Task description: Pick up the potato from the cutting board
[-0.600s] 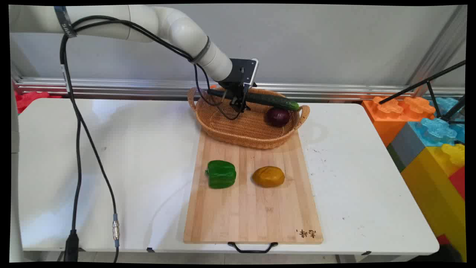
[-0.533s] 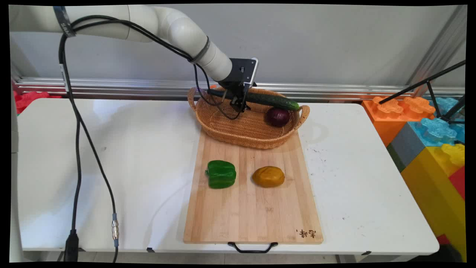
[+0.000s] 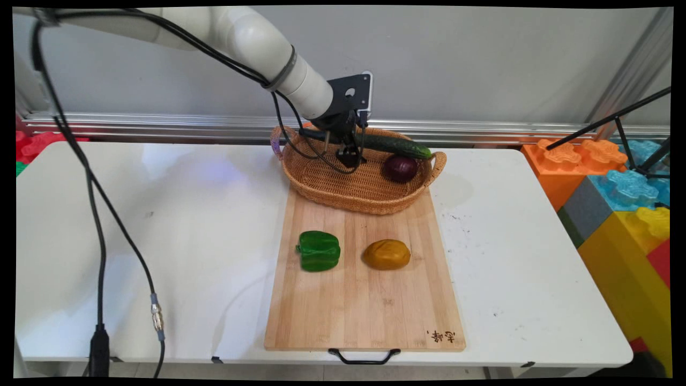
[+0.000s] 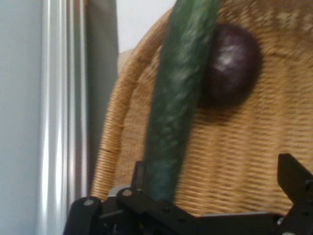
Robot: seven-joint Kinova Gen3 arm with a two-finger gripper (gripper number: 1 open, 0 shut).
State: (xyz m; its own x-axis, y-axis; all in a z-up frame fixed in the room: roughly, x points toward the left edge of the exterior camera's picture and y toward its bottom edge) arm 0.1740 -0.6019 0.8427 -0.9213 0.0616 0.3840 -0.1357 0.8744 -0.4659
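My gripper (image 3: 351, 157) hangs inside the wicker basket (image 3: 348, 206), just in front of the left half of a long dark green cucumber (image 3: 394, 145) that lies across the basket's back. In the hand view the cucumber (image 4: 176, 103) runs up from beside the left finger (image 4: 139, 177). The right finger (image 4: 293, 178) stands far off, so the gripper (image 4: 215, 188) is open and holds nothing. A purple onion (image 3: 400, 168) lies against the cucumber; the onion (image 4: 232, 63) shows on the basket's floor (image 4: 244, 147).
The basket rests on the far end of a wooden cutting board (image 3: 364, 311). A green pepper (image 3: 319, 250) and a yellow-brown potato (image 3: 386, 254) sit on the board. Big toy bricks (image 3: 621, 187) stand at the right. Black cables (image 3: 99, 225) hang at the left.
The hand has tilted and its mount has risen a little, with the fingers shifting slightly right and lower in the basket. The cucumber and onion have not moved.
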